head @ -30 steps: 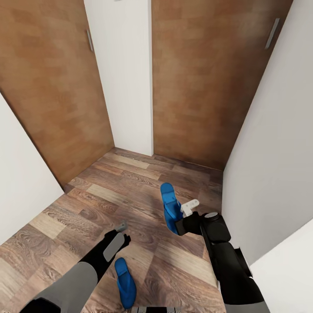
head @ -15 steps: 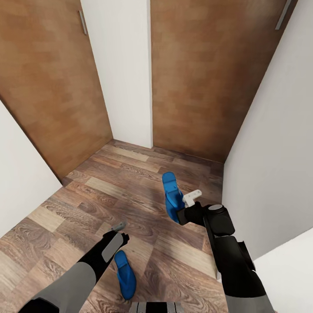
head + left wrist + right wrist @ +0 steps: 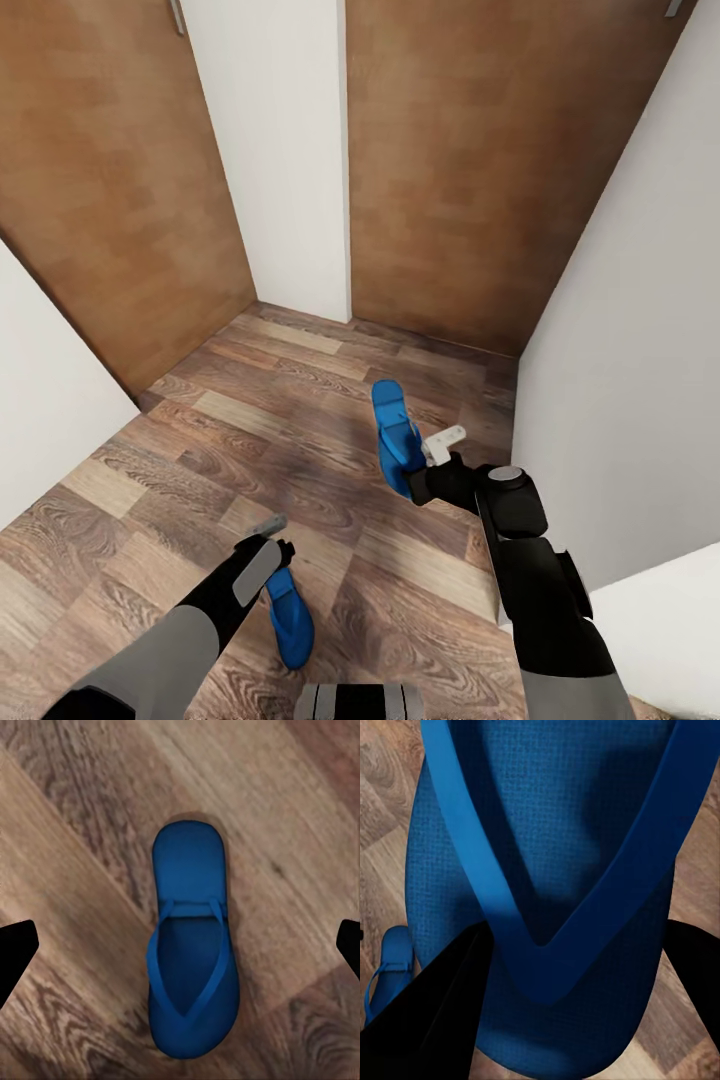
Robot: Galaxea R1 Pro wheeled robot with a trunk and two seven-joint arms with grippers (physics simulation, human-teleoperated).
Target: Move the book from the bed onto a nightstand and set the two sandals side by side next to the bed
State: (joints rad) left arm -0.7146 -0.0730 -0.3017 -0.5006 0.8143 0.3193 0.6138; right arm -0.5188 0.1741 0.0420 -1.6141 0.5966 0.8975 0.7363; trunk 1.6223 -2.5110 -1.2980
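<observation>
Two bright blue sandals are in a narrow corner with a wood-plank floor. One sandal (image 3: 394, 437) is between the black fingers of my right gripper (image 3: 425, 472), which is shut on it near the strap; it looms large in the right wrist view (image 3: 555, 870). Whether it touches the floor, I cannot tell. The other sandal (image 3: 291, 617) lies flat on the floor near my base. My left gripper (image 3: 270, 545) hangs over it, open, its fingertips (image 3: 15, 952) wide on either side of that sandal (image 3: 191, 945). The book, the bed and the nightstand are out of view.
Two brown wooden doors (image 3: 470, 170) stand ahead with a white wall strip (image 3: 285, 150) between them. A white wall (image 3: 640, 350) runs close beside my right arm and another white wall (image 3: 40, 400) is on the left. Plank floor (image 3: 250, 430) lies between.
The whole view has shifted upward, so the camera has moved. My left gripper now overlaps the near sandal's far end. The right gripper still holds its sandal.
</observation>
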